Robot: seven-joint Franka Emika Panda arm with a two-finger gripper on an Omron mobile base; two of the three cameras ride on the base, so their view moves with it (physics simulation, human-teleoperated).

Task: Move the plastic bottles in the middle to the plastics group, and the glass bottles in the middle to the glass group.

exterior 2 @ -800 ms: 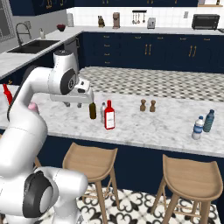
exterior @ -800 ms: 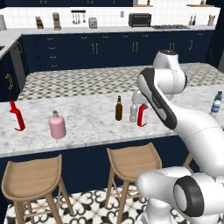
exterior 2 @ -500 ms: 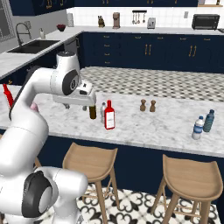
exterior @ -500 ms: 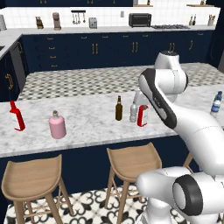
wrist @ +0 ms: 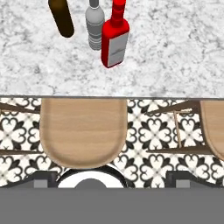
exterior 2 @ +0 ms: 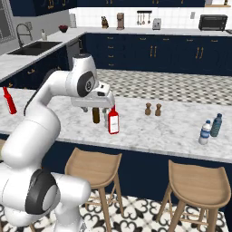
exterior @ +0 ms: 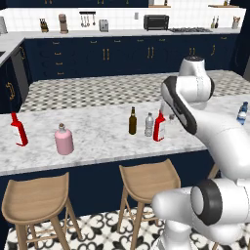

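Observation:
Three bottles stand close together mid-counter: a slim brown bottle (exterior: 132, 121) (wrist: 61, 17), a greyish see-through plastic bottle (exterior: 149, 125) (wrist: 94, 24) and a red bottle with a white label (exterior: 159, 127) (exterior 2: 113, 121) (wrist: 115, 39). My gripper (exterior 2: 95, 108) (wrist: 113, 177) hangs open and empty just above and in front of them, pointing down over the counter's front edge. On the far left are a red bottle (exterior: 19, 129) (exterior 2: 8, 100) and a pink flask (exterior: 64, 139). A blue-labelled water bottle (exterior 2: 205, 132) stands far right.
Salt and pepper shakers (exterior 2: 152, 109) stand to the right of the middle bottles. A bluish bottle (exterior 2: 217, 125) is beside the water bottle. Wooden stools (exterior: 144, 178) (exterior 2: 197, 181) (wrist: 83, 131) sit below the counter's front edge (wrist: 131, 97). My own arm (exterior: 188, 107) covers the counter right of the red bottle in the left base view.
The hand has shifted slightly right and lower, closer to the middle bottles. No bottle has moved and the jaws stay open.

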